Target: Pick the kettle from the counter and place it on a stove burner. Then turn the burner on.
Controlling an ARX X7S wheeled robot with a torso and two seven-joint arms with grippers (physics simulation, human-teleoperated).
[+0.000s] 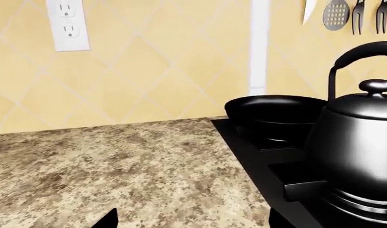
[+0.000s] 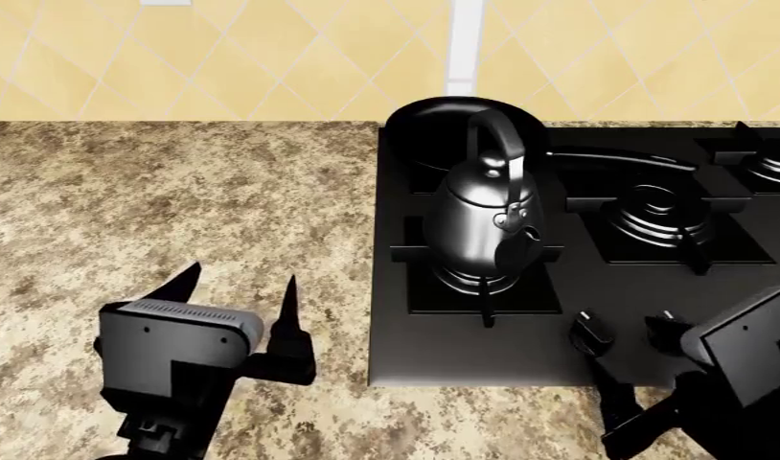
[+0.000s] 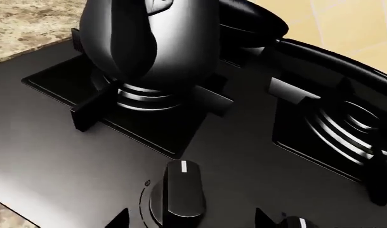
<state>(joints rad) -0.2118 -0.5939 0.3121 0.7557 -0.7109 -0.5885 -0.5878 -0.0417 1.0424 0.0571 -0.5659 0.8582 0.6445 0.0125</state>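
The kettle [image 2: 484,225] stands upright on the front-left stove burner [image 2: 473,278], free of both grippers. In the right wrist view the kettle [image 3: 149,38] sits on that burner's shiny rings [image 3: 142,97], and a black control knob [image 3: 180,190] lies just in front. My right gripper [image 3: 190,221] is open, one fingertip on each side of this knob; I cannot tell if they touch it. In the head view it is low over the stove's front edge [image 2: 627,331]. My left gripper [image 2: 243,287] hangs open over the counter [image 2: 172,192], left of the stove, holding nothing.
A black frying pan [image 2: 428,134] sits on the rear-left burner, its handle [image 2: 620,158] reaching right. A larger many-ringed burner [image 2: 654,216] lies right of the kettle. A second knob [image 3: 298,222] is beside the first. A wall outlet [image 1: 68,23] and hanging utensils [image 1: 345,14] are on the tiled wall.
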